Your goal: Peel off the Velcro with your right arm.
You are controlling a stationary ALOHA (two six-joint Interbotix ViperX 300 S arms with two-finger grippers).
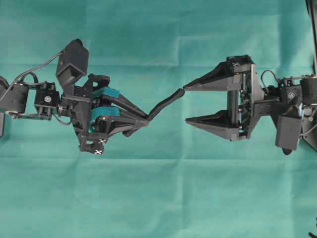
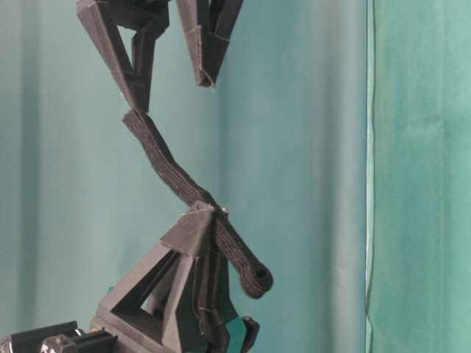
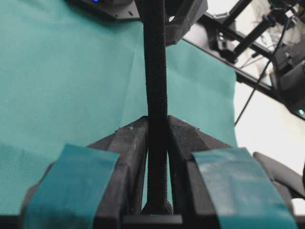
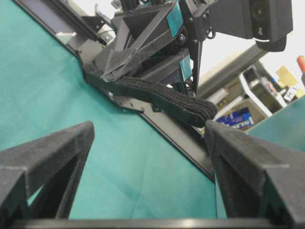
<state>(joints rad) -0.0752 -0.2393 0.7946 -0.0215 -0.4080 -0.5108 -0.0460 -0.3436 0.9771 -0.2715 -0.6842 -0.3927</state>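
The Velcro (image 1: 163, 103) is a black strap held in the air above the green cloth. My left gripper (image 1: 144, 119), with teal-taped fingers, is shut on it near its looped end (image 2: 256, 279). The left wrist view shows the strap (image 3: 156, 71) pinched between the jaws (image 3: 157, 124) and running straight away. My right gripper (image 1: 186, 104), with plain dark-grey fingers, is open and wide. The strap's free end (image 4: 202, 110) touches the tip of one right finger (image 4: 224, 138), not between the two. The table-level view shows the strap (image 2: 169, 173) rising to the right gripper (image 2: 174, 95).
Green cloth (image 1: 158, 198) covers the table. A black frame rail (image 4: 181, 138) runs along the table's edge behind the left arm, with clutter beyond it. Both arms hover near the middle.
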